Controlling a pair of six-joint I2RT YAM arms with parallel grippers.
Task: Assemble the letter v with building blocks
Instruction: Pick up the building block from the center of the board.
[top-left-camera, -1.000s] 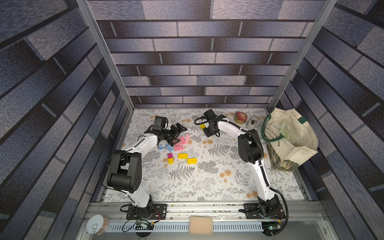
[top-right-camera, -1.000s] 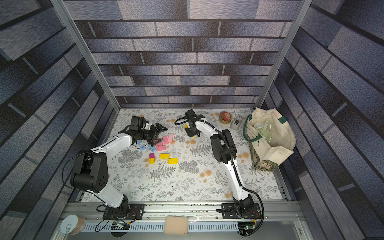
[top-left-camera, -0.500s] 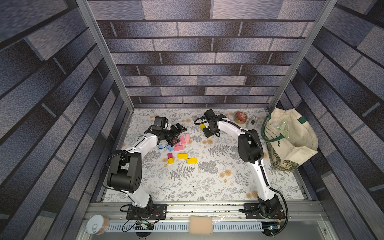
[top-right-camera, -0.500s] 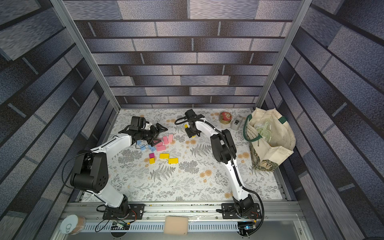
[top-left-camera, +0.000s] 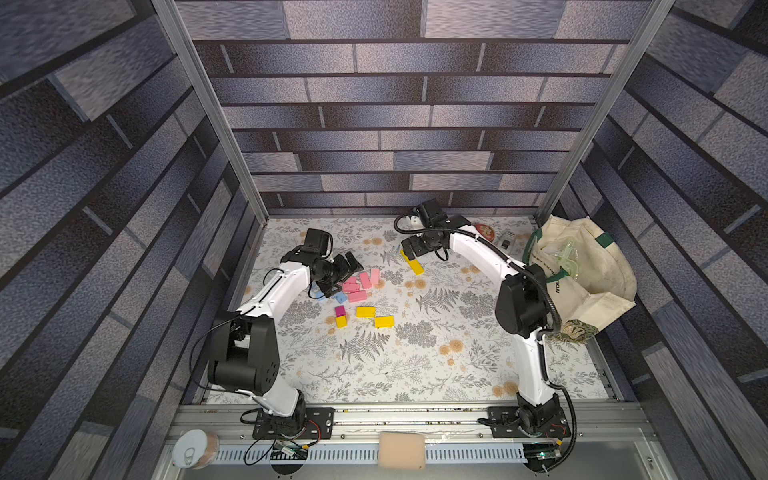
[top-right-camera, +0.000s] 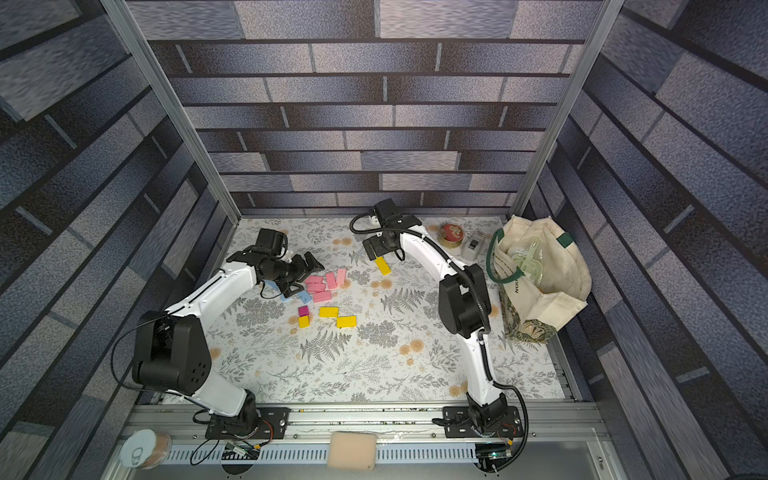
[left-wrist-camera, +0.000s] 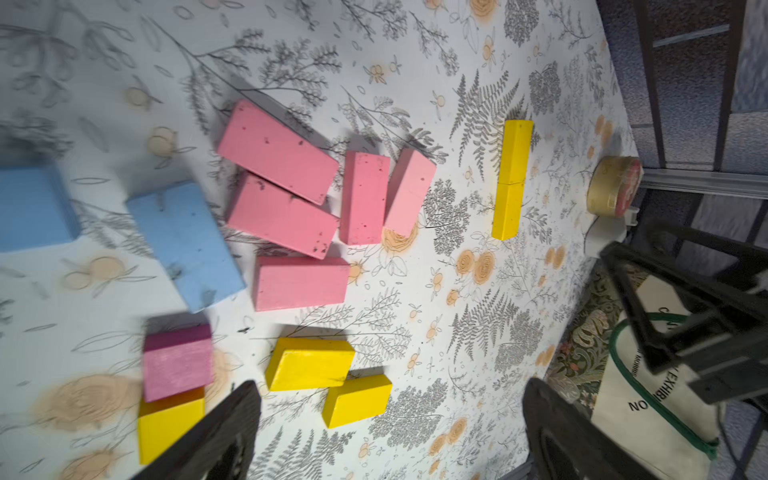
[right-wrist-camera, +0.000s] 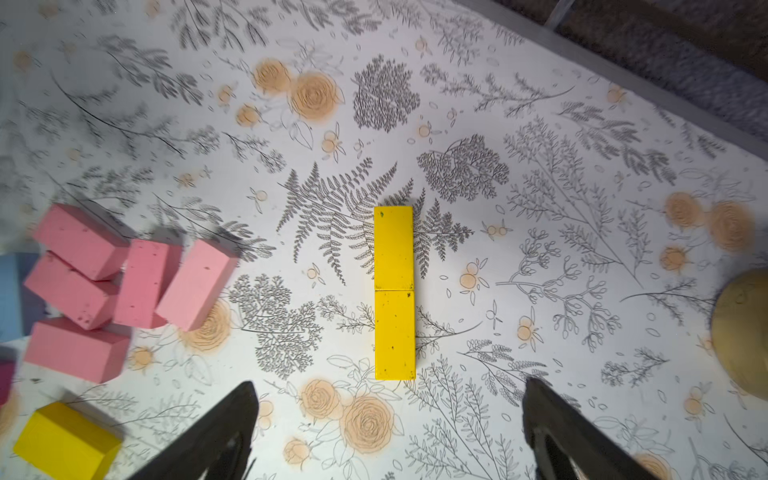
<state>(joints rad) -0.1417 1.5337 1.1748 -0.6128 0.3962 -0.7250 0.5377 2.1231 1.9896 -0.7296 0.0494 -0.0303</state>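
Left wrist view: left gripper (left-wrist-camera: 390, 384) is spread wide with nothing in it, hovering over the loose pile. That pile has light blue bricks (left-wrist-camera: 187, 245), pink bricks (left-wrist-camera: 282, 208), a magenta cube (left-wrist-camera: 176, 361) touching a small yellow block (left-wrist-camera: 166, 424), and two loose yellow bricks (left-wrist-camera: 309, 363) beside those. Further right, well apart from the pile, two yellow bricks lie end to end as one straight yellow stroke (right-wrist-camera: 394, 291), flat on the floral table (right-wrist-camera: 540, 208). Right gripper (right-wrist-camera: 390, 388) hangs just off the stroke's near end, jaws fully parted, gripping nothing. My read: first arm of the V is down, second not started. Next move: take a loose yellow brick and lay it angled so both strokes meet at one end, without nudging the laid pair.
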